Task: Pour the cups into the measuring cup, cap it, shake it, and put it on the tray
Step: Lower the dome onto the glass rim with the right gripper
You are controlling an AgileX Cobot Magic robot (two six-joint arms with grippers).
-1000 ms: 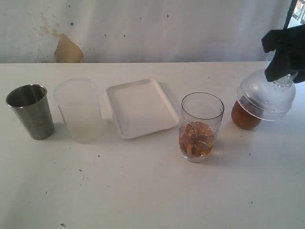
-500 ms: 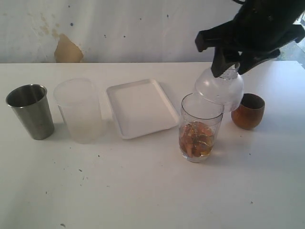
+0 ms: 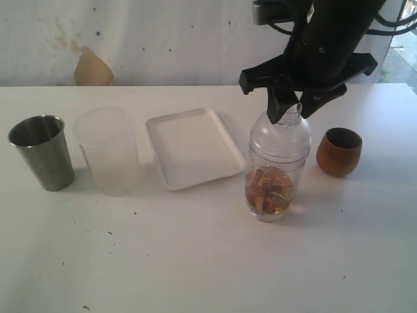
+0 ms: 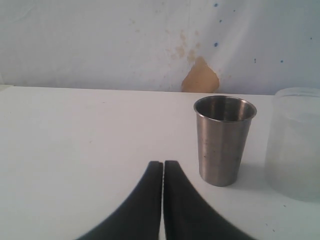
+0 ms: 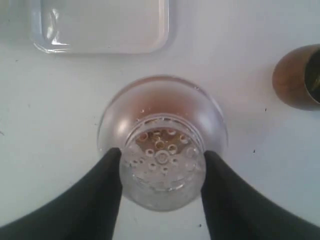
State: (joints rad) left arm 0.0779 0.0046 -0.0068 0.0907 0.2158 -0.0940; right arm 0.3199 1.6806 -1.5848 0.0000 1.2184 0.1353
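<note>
The right claw [image 3: 287, 109] clamps lid [image 3: 281, 134] on measuring cup [image 3: 272, 186], tray [image 3: 195, 150] at 10 o'clock; only right wrist view shows lid holes, only left wrist view the left claw [image 4: 163, 167], together

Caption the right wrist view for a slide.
Right gripper holds the perforated clear lid on the measuring cup; tray and wooden cup nearby.

light: bright, even | shadows: soft, faint | focus: slightly blurry
</note>
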